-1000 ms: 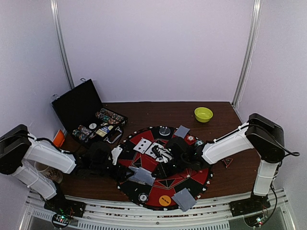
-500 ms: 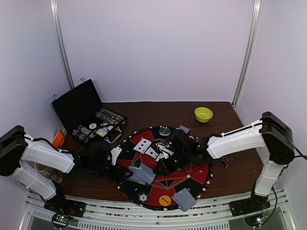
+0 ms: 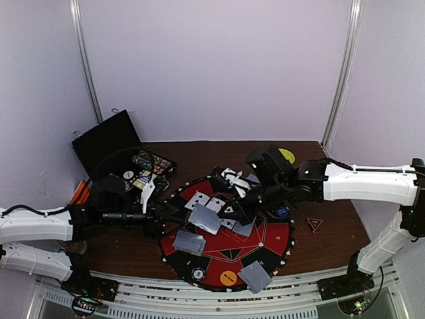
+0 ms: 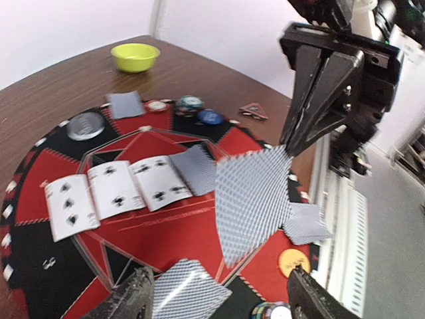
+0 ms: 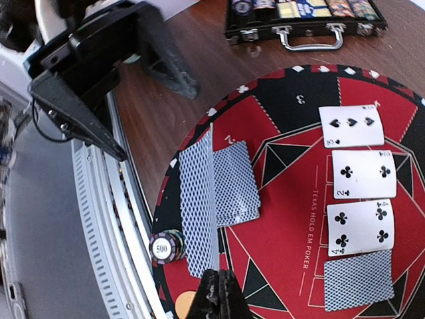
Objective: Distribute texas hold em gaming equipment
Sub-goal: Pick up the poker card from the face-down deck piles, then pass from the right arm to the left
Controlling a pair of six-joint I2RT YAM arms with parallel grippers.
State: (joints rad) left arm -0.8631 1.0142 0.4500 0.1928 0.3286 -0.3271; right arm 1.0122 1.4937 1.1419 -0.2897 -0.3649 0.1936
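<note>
My right gripper is shut on the near edge of a grey-blue-backed playing card and holds it above the round red-and-black mat. In the top view this card hangs from the right gripper over the mat's left half. Under it lie a small face-down pile of cards and a striped chip stack. Three face-up cards and one face-down card form a row. My left gripper is open and empty, facing the held card.
An open black case of chips stands at the back left. A lime-green bowl sits at the far side. An orange button, a face-down card and a chip lie near the mat's front rim.
The right gripper has shut on a card and lifted it off the mat. Both arms have risen, the left one reaching in toward the held card.
</note>
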